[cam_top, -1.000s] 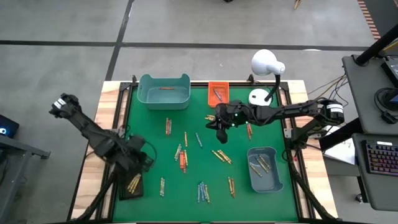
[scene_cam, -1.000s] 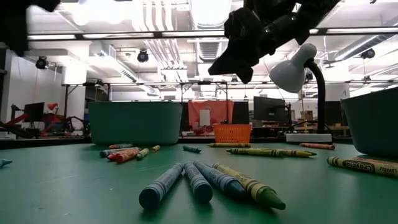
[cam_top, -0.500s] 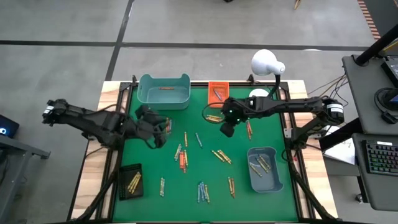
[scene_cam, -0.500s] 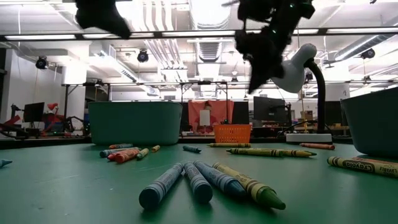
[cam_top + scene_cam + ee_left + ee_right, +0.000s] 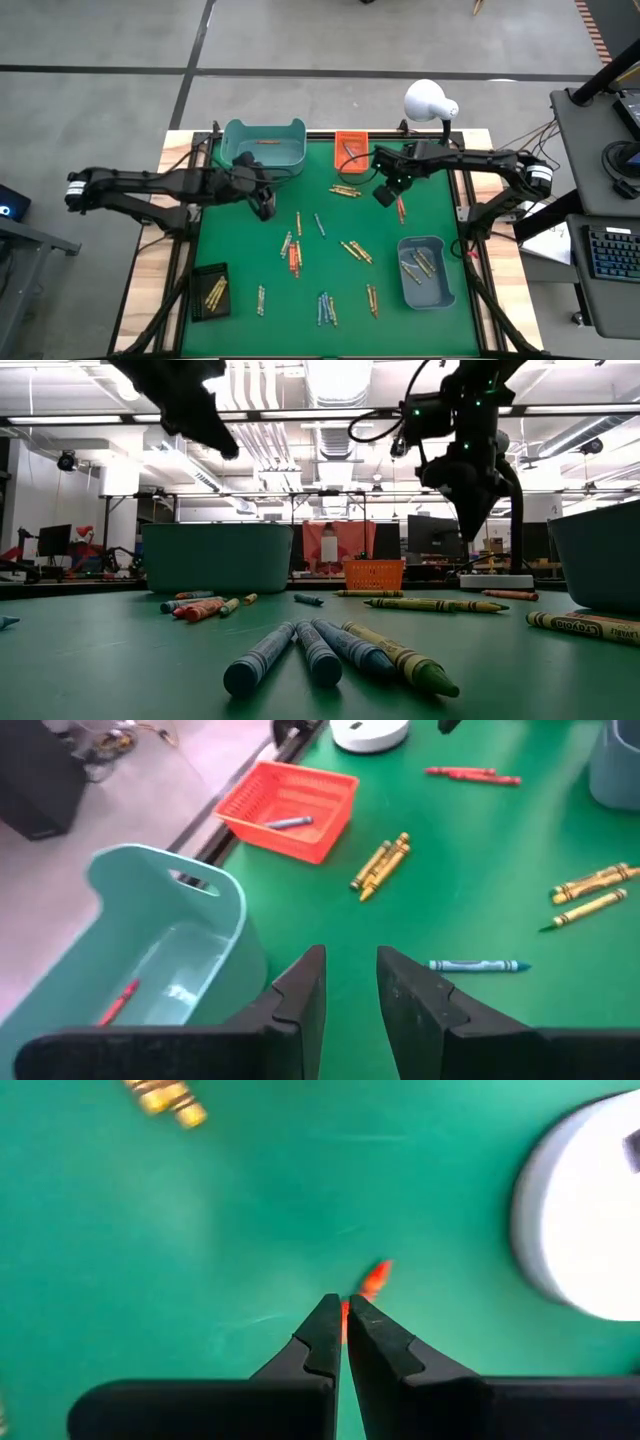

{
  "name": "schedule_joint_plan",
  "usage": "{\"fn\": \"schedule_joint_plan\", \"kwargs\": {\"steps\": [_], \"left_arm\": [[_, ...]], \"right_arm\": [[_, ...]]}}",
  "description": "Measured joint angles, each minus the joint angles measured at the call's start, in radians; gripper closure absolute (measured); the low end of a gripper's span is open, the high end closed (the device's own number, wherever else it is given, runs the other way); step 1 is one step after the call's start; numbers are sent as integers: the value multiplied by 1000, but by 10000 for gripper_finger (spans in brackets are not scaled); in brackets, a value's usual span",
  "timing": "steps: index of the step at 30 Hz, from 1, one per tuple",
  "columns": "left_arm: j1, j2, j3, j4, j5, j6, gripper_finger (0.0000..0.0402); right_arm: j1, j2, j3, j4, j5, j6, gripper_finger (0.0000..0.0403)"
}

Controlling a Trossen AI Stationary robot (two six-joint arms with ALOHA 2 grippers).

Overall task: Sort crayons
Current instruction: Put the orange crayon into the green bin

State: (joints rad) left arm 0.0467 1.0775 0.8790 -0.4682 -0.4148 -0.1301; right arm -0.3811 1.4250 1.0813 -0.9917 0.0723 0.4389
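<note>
Teal bin (image 5: 264, 146): one red crayon inside. Orange basket (image 5: 350, 147): one blue. Grey bin (image 5: 425, 270): few yellow. Black tray (image 5: 212, 291): few gold. Sorting partly done, by my estimate well under half.

Most crayons (image 5: 293, 250) loose on green mat (image 5: 240, 250) (clusters mid-mat, near front edge, two red beside lamp base (image 5: 416, 156)).

Left gripper (image 5: 264, 205) near teal bin, fingers slightly parted, nothing between them. Right gripper (image 5: 384, 194) above red crayon, pinched shut, empty.

Obstacles: lamp (image 5: 430, 103) crowds right arm; bins edge mat.
</note>
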Motion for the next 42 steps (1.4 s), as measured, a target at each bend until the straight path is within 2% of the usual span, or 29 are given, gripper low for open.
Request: {"fn": "schedule_joint_plan", "kwargs": {"steps": [4,8,10,13,17,19,23,30,36,42], "left_arm": [[51,0,-62,122,74,55,326],[95,0,-94,201,89,126,326],[122,0,-97,208,89,155,326],[165,0,-98,214,88,195,326],[220,-1,-96,214,90,258,326],[246,-3,-91,215,116,293,326],[309,-4,-90,241,208,366,326],[412,13,-90,302,299,429,326],[417,14,-90,311,353,361,326],[417,14,-90,311,354,349,326]], "right_arm": [[1,0,11,2,-47,2,390],[0,0,16,1,-81,28,390],[1,0,16,2,-83,56,390],[1,0,16,6,-48,179,390],[1,0,16,-10,-60,114,390],[2,0,16,24,-25,128,390],[2,0,13,77,-54,148,387],[-29,11,8,52,-44,216,330],[-33,13,3,10,-30,253,280],[-35,19,-26,-2,8,312,261]]}}
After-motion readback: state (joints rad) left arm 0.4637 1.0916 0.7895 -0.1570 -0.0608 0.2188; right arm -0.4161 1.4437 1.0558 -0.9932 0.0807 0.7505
